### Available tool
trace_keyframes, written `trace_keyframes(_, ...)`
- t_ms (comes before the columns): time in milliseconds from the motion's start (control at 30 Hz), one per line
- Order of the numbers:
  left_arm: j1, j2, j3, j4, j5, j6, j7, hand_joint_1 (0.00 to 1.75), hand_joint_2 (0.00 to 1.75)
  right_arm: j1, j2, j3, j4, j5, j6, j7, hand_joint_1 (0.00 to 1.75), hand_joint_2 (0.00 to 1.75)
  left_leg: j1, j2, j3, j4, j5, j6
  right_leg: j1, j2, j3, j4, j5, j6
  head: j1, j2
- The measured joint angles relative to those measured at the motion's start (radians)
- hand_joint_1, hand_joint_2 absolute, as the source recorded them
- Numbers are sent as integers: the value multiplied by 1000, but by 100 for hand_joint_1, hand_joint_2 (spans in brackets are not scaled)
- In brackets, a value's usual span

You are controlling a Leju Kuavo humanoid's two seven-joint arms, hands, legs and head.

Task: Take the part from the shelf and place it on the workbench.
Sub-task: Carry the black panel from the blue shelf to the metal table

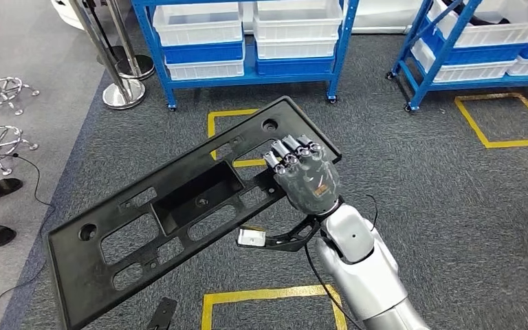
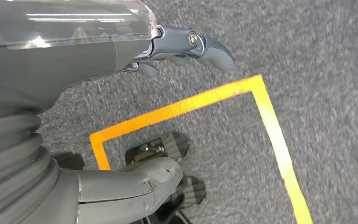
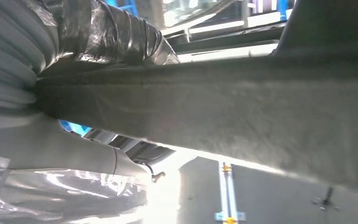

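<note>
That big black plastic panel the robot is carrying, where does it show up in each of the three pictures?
Head view: the black panel lies slanted across the middle, held at its upper right end by the right robot hand.
Left wrist view: not in it; there the left robot hand hangs over grey carpet and yellow floor tape.
Right wrist view: the panel's underside crosses the picture as a broad grey band.
Shared landmark: yellow floor tape, in the head and left wrist views.

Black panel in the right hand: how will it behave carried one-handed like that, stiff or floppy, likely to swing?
The black panel looks like rigid moulded plastic: it juts far out from the right hand without visible sag. Its many cut-outs suggest it is light for its size. The hand holds it near one end, so the long free end will probably lever and swing, and may twist in the grip.
</note>
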Motion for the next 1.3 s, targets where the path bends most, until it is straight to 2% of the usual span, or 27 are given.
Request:
trace_keyframes(33,-1,0,0,0,0,0,0,0,175,0,0,0,-1,0,0,-1,175,175,1,-4,0,3,-5,-5,-2,9,0,-3,3,-4,0,0)
trace_keyframes(100,-2,0,0,0,0,0,-1,0,175,-1,1,0,-2,0,0,-2,175,175,7,-46,-15,47,-39,-17,-8,31,2,-9,9,-13,0,0)
trace_keyframes(167,1,0,0,0,0,0,-2,0,175,-1,2,0,-2,-1,0,-2,175,175,14,-94,-65,164,-104,-27,-10,55,0,-10,13,-19,0,0)
trace_keyframes(200,3,0,0,0,0,0,-2,0,175,0,2,0,-2,-1,0,-3,175,175,16,-102,-94,227,-129,-29,-10,69,-1,-9,14,-20,0,0)
trace_keyframes(233,4,0,0,0,0,0,-2,0,175,2,2,0,-2,-2,0,-4,175,175,17,-105,-113,267,-138,-31,-10,83,-2,-8,14,-20,0,0)
trace_keyframes(267,5,1,0,0,0,0,-2,0,175,3,2,0,-2,-2,0,-5,175,175,17,-106,-115,270,-126,-30,-10,96,-3,-6,15,-20,0,0)
trace_keyframes(300,5,1,0,0,0,0,-2,0,175,4,2,0,-3,-2,0,-6,175,175,18,-108,-101,237,-98,-28,-10,110,-3,-5,15,-19,0,0)
trace_keyframes(333,5,1,0,0,0,0,-2,0,175,4,2,0,-3,-2,0,-7,175,175,18,-119,-72,173,-59,-24,-10,123,-3,-3,15,-18,0,0)
trace_keyframes(367,4,2,0,0,0,0,-2,0,175,4,2,0,-3,-2,0,-8,175,175,19,-142,-41,106,-29,-20,-10,135,-4,-2,16,-16,0,0)
trace_keyframes(433,3,3,0,0,-1,0,-2,0,175,2,2,0,-3,-2,0,-8,175,175,20,-181,0,15,-2,-12,-13,157,-11,0,21,-7,0,0)
trace_keyframes(467,3,3,0,0,-1,0,-2,0,175,2,2,0,-4,-2,0,-8,175,175,19,-189,5,4,-4,-9,-16,167,-15,-1,24,-1,0,0)
trace_keyframes(533,2,3,0,0,-2,0,-2,0,175,3,2,0,-5,-2,0,-10,175,175,18,-171,8,-9,3,-1,-20,187,-20,-7,32,14,0,0)
trace_keyframes(600,-3,3,1,0,-2,0,-2,0,175,1,1,-1,-6,-2,0,-12,175,175,21,-145,17,-31,15,12,-15,152,-35,19,12,22,0,0)
trace_keyframes(667,-4,3,1,0,-4,-2,-2,0,175,-2,1,-1,-6,-2,0,-12,175,175,20,-117,21,-42,21,20,-12,90,-82,118,-45,25,1,0)
trace_keyframes(733,-2,3,1,0,-5,-4,-1,0,175,-2,0,-1,-4,-2,0,-12,175,175,17,-89,18,-40,20,21,-16,68,-136,227,-88,29,2,0)
trace_keyframes(767,-2,3,1,0,-6,-4,0,0,175,-1,-1,-1,-3,-2,0,-12,175,175,17,-75,16,-38,19,20,-18,63,-143,244,-86,31,2,0)
trace_keyframes(800,-2,3,1,0,-6,-4,0,0,175,0,-2,-1,-2,-2,0,-12,175,175,17,-61,15,-35,17,19,-20,57,-131,225,-68,33,2,0)
trace_keyframes(867,-2,3,1,0,-6,-5,0,0,175,-2,-2,-1,-2,-2,0,-12,175,175,17,-38,13,-26,11,12,-20,19,-62,104,-16,34,2,0)
trace_keyframes(933,-4,3,1,0,-6,-5,0,0,175,-5,-2,-1,-3,-2,0,-12,175,175,12,-19,11,-13,1,1,-16,-12,-13,12,8,25,1,0)
trace_keyframes(967,-5,4,1,0,-6,-5,0,0,175,-6,-1,-1,-3,-2,0,-12,175,175,10,-11,11,-10,-2,-4,-13,-13,-9,0,6,19,1,0)
trace_keyframes(1033,-7,3,1,0,-6,-5,0,0,175,-7,-2,-1,-3,-2,0,-11,175,175,10,7,13,-8,-7,-14,-11,11,-12,1,11,7,2,0)
trace_keyframes(1067,-8,3,1,0,-6,-5,-1,0,175,-7,-2,-1,-3,-2,0,-11,175,175,13,1,12,-2,-13,-19,-12,23,-12,-1,13,1,1,0)
trace_keyframes(1133,-9,3,1,0,-6,-5,-1,0,175,-8,-1,-1,-3,-1,0,-11,175,175,19,-45,-11,57,-57,-30,-16,44,-13,-5,19,-9,1,0)
trace_keyframes(1200,-6,3,1,0,-6,-5,-2,0,175,-8,0,-1,-3,-1,0,-11,175,175,22,-94,-69,187,-124,-35,-15,67,-16,-5,22,-16,1,0)
trace_keyframes(1233,-4,3,1,0,-6,-5,-2,0,175,-8,0,-1,-3,-1,0,-11,175,175,22,-101,-98,246,-145,-35,-13,81,-17,-5,23,-18,1,0)
trace_keyframes(1267,-3,3,1,0,-6,-5,-2,0,175,-7,0,-1,-3,-1,0,-11,175,175,22,-104,-115,278,-148,-33,-10,94,-18,-4,24,-19,1,0)
trace_keyframes(1300,-3,3,1,0,-6,-5,-2,0,175,-7,0,-1,-2,-1,0,-11,175,175,21,-107,-112,270,-130,-29,-8,109,-19,-4,25,-20,1,0)
